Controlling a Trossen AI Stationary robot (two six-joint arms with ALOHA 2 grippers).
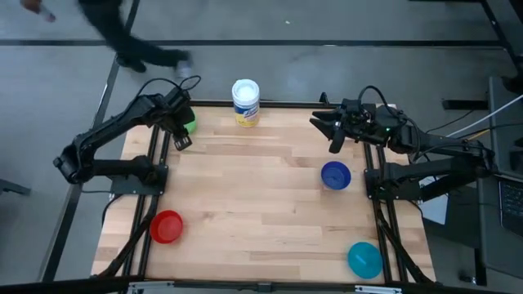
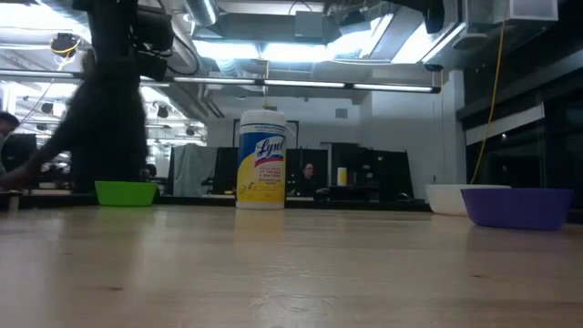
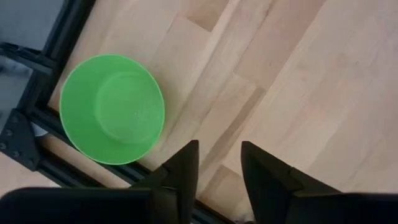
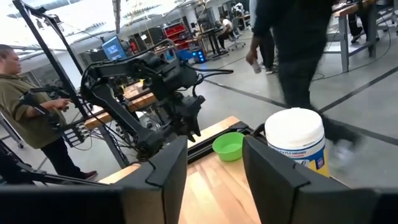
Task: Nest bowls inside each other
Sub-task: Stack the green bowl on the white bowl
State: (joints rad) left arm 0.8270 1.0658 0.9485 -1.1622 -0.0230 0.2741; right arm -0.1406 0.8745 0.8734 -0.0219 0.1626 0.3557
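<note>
Bowls: green (image 1: 189, 125), blue (image 1: 335, 175), red (image 1: 167, 226), teal (image 1: 364, 258), white (image 2: 448, 199) — five.

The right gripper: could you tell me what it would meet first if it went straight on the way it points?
Probably nothing on the table: the right gripper, open and raised, aims over the green bowl, toward the left arm.

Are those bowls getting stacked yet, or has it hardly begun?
Hardly begun, by the look of it. No bowl sits inside another: the green bowl, blue bowl, red bowl and teal bowl lie far apart on the table, and a white bowl stands behind the blue one. The left gripper hangs open and empty beside the green bowl; the right gripper is open, empty too. All nesting remains.
</note>
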